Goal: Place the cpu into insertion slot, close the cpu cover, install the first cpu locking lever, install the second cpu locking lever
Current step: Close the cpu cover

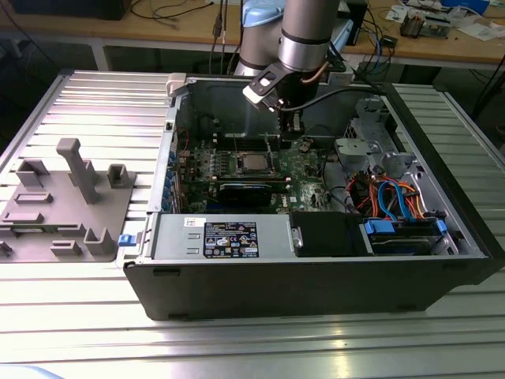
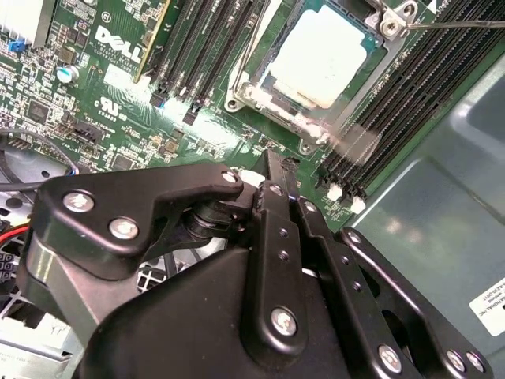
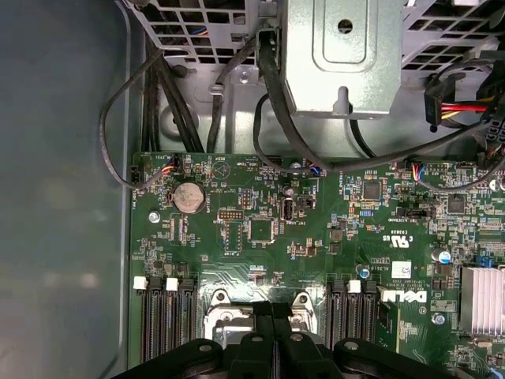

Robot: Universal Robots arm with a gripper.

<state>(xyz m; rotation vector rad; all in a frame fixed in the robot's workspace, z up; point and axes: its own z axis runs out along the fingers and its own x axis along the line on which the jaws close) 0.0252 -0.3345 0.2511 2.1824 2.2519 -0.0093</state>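
**Second wrist view.** Pincer (image 2: 278,163), black, fingers together with nothing seen between them, hanging just above the motherboard (image 2: 118,103) and near the slot, not touching it. The cpu (image 2: 331,59), pale and square, lies seated in the slot. The cover (image 2: 293,118) appears to stand open at the side of the cpu as a bright metal border, though its far edge is partly lost in glare. Two thin lever rods, one (image 2: 454,24) and another (image 2: 252,51), run beside the frame. Whether either is hooked under its catch cannot be told.

**Progress.** Judged from this, the cpu is placed and the cover is probably still up. The two levers look unlatched, so most of the work remains.

**Exterior view.** The arm (image 1: 304,31) reaches down into the open case (image 1: 316,292) at the centre of the frame, above the slot (image 1: 235,164). Orange and blue cables (image 1: 394,197) lie in the case towards the exterior view's right. The case rests on a ribbed aluminium counter (image 1: 79,316). A grey fixture tray (image 1: 71,197) stands on it at the exterior view's left, right beside the case. A wooden bench (image 1: 158,28) with loose wires runs along the back of the room.
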